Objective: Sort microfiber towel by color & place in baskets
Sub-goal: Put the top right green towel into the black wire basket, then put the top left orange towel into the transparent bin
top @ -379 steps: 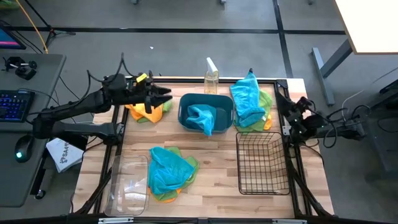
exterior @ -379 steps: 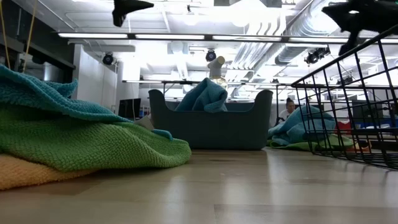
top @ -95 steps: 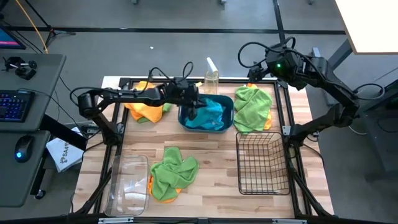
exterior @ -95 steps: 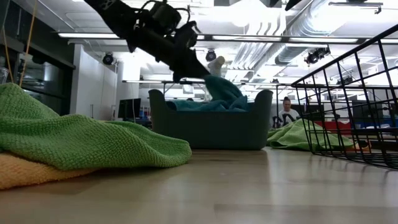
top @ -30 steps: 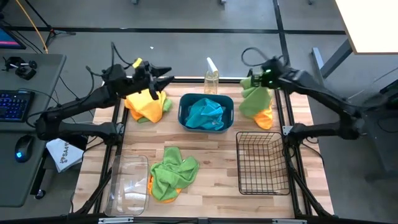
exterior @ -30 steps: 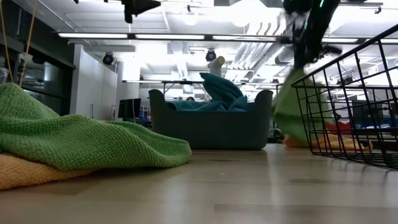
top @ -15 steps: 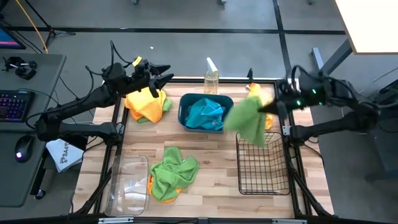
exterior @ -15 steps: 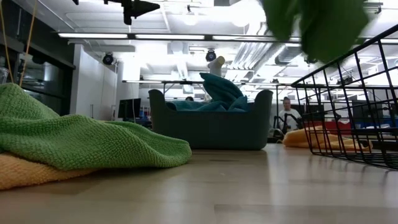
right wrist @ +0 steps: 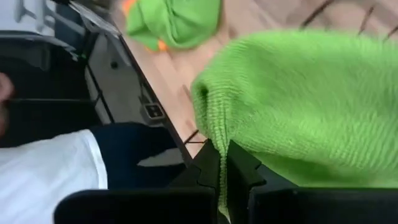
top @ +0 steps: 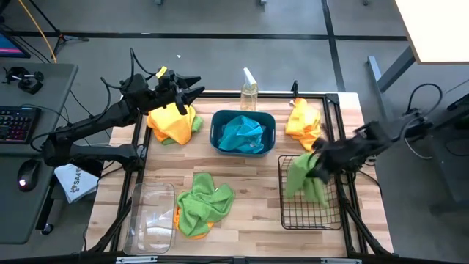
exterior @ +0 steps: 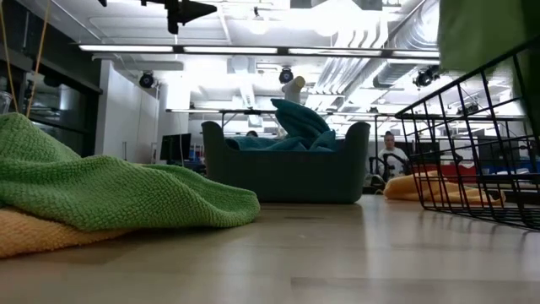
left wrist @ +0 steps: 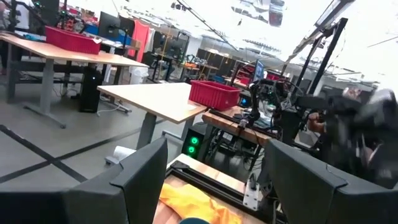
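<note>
Towels are what I'm sorting, and right now I'm carrying a lime green towel (top: pixel 305 182) with the right gripper (top: pixel 320 167) over the black wire-mesh basket (top: pixel 293 217) at the near right of the table. In the high view the cloth is hanging down inside the basket's outline; I cannot tell whether its lower edge is touching the mesh floor. To finish this step well, I judge I should be lowering until most of the fabric is below the rim before letting go, and keeping the hanging end away from the wire sides so no corner drapes over the edge or snags.

In the right wrist view the two dark fingers (right wrist: pixel 210 167) are pinched nearly together on a fold of the green towel, with only a thin seam of cloth between them, so the grip is on a small bunch near the towel's edge.

I'm keeping the left gripper (top: pixel 192 86) parked above the far left corner, over the orange towel (top: pixel 170 123) lying there; its fingers are spread wide in the left wrist view and holding nothing.

Turquoise towels (top: pixel 243 135) are sitting in the teal tub (top: pixel 218 139) at the far middle. Another orange towel (top: pixel 302 120) is lying far right, just beyond the wire basket. A green towel over an orange one (top: pixel 204 205) is lying at the near middle, just beside the clear bin (top: pixel 150 218).
</note>
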You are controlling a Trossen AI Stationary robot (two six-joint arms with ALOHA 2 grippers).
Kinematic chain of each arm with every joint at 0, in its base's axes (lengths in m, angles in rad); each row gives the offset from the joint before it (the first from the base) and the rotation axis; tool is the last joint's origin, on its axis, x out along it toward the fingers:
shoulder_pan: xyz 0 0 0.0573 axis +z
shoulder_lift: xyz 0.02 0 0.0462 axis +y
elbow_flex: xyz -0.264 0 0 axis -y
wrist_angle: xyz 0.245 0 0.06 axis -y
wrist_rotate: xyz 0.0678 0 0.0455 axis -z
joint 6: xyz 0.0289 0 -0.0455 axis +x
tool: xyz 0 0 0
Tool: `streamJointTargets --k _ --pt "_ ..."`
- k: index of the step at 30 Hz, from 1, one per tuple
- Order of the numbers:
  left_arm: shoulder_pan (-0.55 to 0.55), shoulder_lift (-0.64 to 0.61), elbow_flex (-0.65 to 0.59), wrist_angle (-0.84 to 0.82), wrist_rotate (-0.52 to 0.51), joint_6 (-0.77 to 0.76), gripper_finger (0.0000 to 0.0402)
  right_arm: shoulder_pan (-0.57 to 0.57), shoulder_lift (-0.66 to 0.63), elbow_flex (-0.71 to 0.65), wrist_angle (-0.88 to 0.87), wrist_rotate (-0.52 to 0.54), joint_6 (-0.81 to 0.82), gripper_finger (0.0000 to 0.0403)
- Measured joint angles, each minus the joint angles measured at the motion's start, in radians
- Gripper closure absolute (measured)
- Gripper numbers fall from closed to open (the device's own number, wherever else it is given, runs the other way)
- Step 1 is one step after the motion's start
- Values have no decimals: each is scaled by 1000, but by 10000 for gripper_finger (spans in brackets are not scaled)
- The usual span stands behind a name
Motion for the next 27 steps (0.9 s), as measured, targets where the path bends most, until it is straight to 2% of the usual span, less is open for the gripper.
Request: streamJointTargets --k 4,9,12,16,19,24,27 --pt "0 0 0 0 -19 8 144 25 1 -198 160 -138 87 403" --pt "0 0 0 2 -32 8 144 43 2 -362 159 -269 230 403" --pt "0 0 0 -1 -25 8 144 42 3 -391 173 -272 266 402" --pt "0 0 0 -13 -20 8 144 40 2 -371 172 -219 285 389" --pt "0 0 0 -22 -19 8 144 40 2 -343 151 -243 287 348" --pt "0 0 0 -65 -19 9 144 37 4 -271 140 -340 238 246" --pt "0 0 0 -105 -19 9 144 27 4 -212 128 -350 210 189"
